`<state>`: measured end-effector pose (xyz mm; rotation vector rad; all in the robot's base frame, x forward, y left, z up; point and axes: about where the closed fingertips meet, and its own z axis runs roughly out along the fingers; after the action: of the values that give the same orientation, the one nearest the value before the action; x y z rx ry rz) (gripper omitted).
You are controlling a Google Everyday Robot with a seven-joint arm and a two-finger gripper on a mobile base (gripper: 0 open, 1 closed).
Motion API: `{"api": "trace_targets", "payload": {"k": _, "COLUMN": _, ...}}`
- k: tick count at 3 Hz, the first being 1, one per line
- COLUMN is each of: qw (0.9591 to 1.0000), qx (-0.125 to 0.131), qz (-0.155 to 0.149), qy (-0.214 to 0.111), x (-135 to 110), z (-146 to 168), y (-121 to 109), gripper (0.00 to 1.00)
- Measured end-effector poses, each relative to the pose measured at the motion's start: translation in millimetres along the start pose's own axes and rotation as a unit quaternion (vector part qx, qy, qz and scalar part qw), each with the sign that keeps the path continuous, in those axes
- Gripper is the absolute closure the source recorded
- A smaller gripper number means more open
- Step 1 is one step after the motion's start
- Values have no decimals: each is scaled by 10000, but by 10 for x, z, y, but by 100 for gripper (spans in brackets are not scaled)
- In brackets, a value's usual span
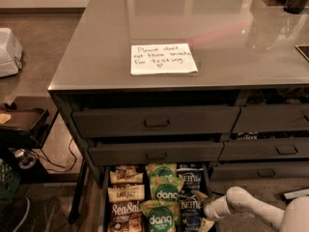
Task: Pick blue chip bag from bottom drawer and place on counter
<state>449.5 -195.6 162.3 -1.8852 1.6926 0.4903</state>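
Camera view: the bottom drawer (pixel 103 202) stands open below the counter (pixel 227 28). My gripper (pixel 208 208) sits low at the drawer's right edge, just beside the nearer blue chip bag (pixel 191 215) in the right-hand column; whether it has hold of anything I cannot tell. I judge this the grasp step: next I must secure the bag's top, then lift it clear of the dang bags (pixel 164 192).

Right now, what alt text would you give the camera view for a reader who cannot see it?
The robot's gripper, on a white arm from the lower right, is at the nearer blue chip bag in the right column of the open bottom drawer, next to green dang bags. Above, the glossy grey counter bears a handwritten note.
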Motion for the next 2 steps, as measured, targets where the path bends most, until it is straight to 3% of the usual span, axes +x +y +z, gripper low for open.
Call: {"api": "trace_targets", "payload": {"k": 2, "qw": 9994, "qx": 8, "qz": 90, "qy": 347, "x": 383, "z": 218, "y": -141, "gripper": 0}}
